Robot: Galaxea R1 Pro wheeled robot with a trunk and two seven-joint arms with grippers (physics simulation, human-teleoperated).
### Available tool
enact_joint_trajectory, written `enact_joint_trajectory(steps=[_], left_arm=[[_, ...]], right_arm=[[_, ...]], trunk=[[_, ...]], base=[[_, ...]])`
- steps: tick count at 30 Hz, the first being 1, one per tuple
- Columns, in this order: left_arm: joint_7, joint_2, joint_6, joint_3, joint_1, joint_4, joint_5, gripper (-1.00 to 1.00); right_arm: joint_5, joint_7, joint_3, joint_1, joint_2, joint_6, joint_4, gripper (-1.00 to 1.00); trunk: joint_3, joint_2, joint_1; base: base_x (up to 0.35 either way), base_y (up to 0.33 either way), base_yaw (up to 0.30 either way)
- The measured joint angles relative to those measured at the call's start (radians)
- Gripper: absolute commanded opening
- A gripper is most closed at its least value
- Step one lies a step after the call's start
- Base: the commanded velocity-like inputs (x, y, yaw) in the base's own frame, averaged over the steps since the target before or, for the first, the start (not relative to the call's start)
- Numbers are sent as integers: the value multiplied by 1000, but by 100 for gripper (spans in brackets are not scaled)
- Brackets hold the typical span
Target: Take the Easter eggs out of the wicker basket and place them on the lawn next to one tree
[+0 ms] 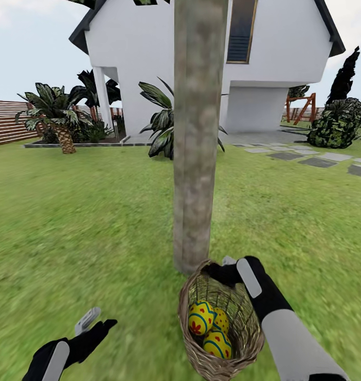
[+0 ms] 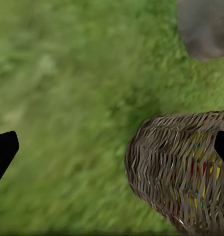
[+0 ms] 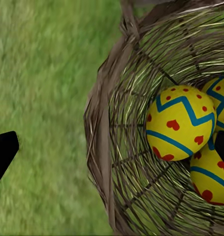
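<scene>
A pale mottled tree (image 1: 196,159) rises from the lawn (image 1: 69,222) straight ahead. The wicker basket (image 1: 188,296) sits tilted at its foot, with three yellow Easter eggs (image 1: 201,317) (image 1: 221,319) (image 1: 217,344) inside. In the right wrist view the eggs (image 3: 180,123) (image 3: 222,98) (image 3: 210,177) lie against the weave of the basket (image 3: 107,147). My right gripper (image 1: 231,269) is open at the basket's far rim, its fingers (image 3: 3,152) spread wide. My left gripper (image 1: 96,323) hangs open over the grass left of the basket (image 2: 180,167), with the trunk's base (image 2: 205,27) beyond.
A white house (image 1: 164,47) stands behind the tree. A low palm-like plant (image 1: 162,121) grows just behind the trunk and another palm (image 1: 56,114) at the far left by a slatted fence (image 1: 6,121). Grey paving stones (image 1: 318,161) and a dark bush (image 1: 336,124) lie to the right.
</scene>
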Motion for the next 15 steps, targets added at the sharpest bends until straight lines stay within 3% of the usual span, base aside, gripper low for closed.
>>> enact_joint_trajectory(steps=[10,15], left_arm=[[0,0,0,0,0,0,0,100],[-3,6,-28,-2,16,23,-32,100]], right_arm=[[1,9,0,-45,0,-56,56,100],[-2,-20,-21,-16,1,-28,28,100]], trunk=[[0,0,0],[-16,-35,19]], base=[[0,0,0],[0,0,0]])
